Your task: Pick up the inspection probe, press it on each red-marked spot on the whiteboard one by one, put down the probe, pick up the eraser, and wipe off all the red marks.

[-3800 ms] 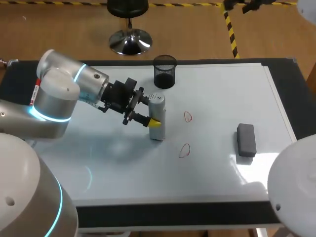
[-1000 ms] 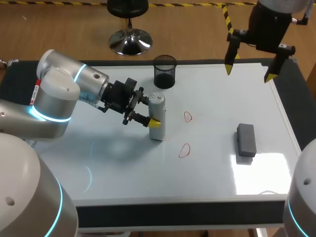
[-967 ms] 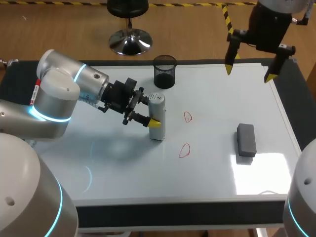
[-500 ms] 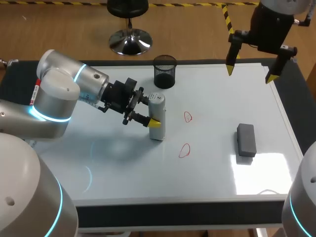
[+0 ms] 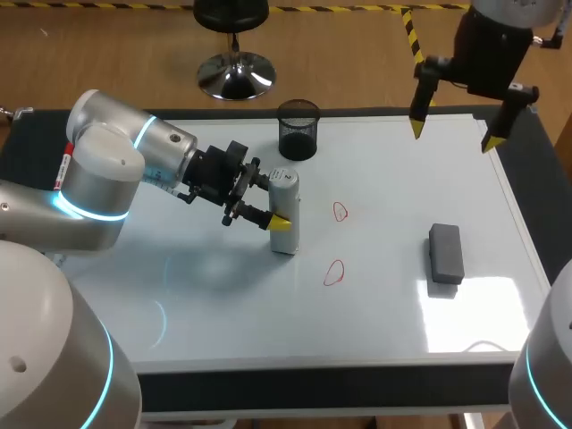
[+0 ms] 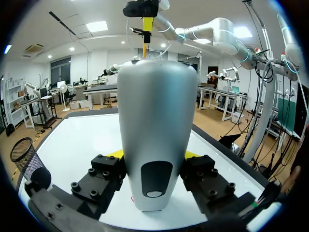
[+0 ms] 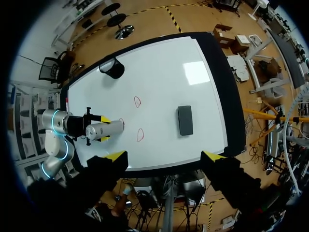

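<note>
Our right arm [image 5: 487, 54] has moved over the board's [image 5: 179, 268] far edge, its jaws open and empty, while our left jaws stay clamped on the upright probe [image 5: 286, 237] left of the marks [image 5: 340, 212], so a tilted slide across could smear them or loosen the grip.

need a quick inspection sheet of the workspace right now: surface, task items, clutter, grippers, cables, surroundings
surface: whiteboard, with a far red mark and a near red mark around the middle, neither wiped.
job's things: probe upright, left of the marks; eraser lying flat to their right, untouched.
clutter: black mesh cup at the board's far edge.
grippers: left gripper level with the probe, jaws shut on it; right gripper high over the far right corner, jaws open and empty.
cables: many around the table.
surroundings: dark table rim around the board; nobody reaching in.
</note>
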### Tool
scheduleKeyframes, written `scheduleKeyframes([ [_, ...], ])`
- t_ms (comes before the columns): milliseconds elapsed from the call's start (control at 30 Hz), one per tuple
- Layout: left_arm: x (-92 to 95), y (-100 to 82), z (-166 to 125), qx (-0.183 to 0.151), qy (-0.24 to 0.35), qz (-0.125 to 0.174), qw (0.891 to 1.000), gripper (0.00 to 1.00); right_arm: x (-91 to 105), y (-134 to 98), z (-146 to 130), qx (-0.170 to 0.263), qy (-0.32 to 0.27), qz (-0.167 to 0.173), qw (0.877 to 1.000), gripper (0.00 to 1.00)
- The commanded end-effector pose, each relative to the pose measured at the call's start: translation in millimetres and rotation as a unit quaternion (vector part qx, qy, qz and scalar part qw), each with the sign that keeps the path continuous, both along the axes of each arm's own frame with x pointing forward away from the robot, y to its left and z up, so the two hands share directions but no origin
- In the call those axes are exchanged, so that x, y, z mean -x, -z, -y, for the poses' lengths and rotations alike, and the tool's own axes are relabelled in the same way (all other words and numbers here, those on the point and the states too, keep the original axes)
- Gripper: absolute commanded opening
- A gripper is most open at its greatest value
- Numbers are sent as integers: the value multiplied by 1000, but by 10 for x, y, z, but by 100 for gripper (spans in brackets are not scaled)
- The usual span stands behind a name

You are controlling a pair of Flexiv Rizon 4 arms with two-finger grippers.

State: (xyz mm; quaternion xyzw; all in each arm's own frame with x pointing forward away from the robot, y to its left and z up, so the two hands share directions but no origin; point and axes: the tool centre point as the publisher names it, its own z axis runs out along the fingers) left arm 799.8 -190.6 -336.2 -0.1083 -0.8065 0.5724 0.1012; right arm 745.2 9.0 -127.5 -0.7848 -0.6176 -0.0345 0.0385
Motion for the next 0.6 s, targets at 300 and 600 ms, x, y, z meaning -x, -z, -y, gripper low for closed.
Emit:
scheduleKeyframes([
  [300,5,129,2,1,1,0,1000,0,224,204,37,-14,-11,13,1000,100],
  [600,5,129,2,1,1,0,1000,0,243,466,53,-23,-21,-9,999,100],
])
